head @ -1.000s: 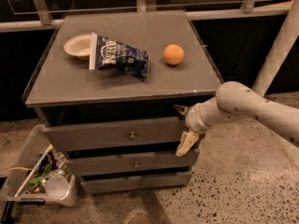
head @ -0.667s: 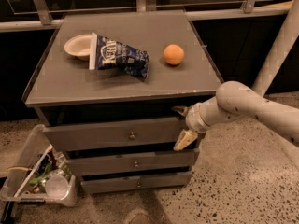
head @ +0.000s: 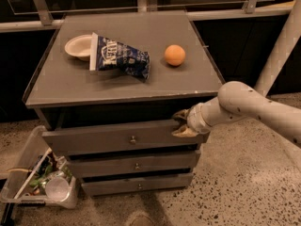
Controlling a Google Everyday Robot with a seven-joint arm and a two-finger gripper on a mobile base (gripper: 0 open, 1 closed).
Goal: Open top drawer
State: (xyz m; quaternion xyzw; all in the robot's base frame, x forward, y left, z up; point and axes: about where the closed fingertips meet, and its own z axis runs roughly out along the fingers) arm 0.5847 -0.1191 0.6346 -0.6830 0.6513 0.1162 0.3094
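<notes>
- The top drawer [head: 94, 138] sits directly under the cabinet top [head: 141, 81]. It has the tallest front of the three and lies above two slimmer drawers [head: 103, 166].
- Its front is a flat, grey, matt wooden panel, rigid and rectangular. A small round metal knob [head: 133, 139] is fixed at its centre.
- Handling, as judged: the panel is stiff and not fragile, and it should slide straight out with moderate resistance. The knob is small and smooth, so it is liable to slip. The top edge or right end of the panel offers a broader purchase.
- The gripper [head: 182, 124] is at the right end of the top drawer, level with its upper edge. Its jaws are partly open and closing.
- On the cabinet top stand a round orange [head: 174, 55], a crumpled blue snack bag [head: 120, 58] and a shallow pale bowl [head: 77, 46].
</notes>
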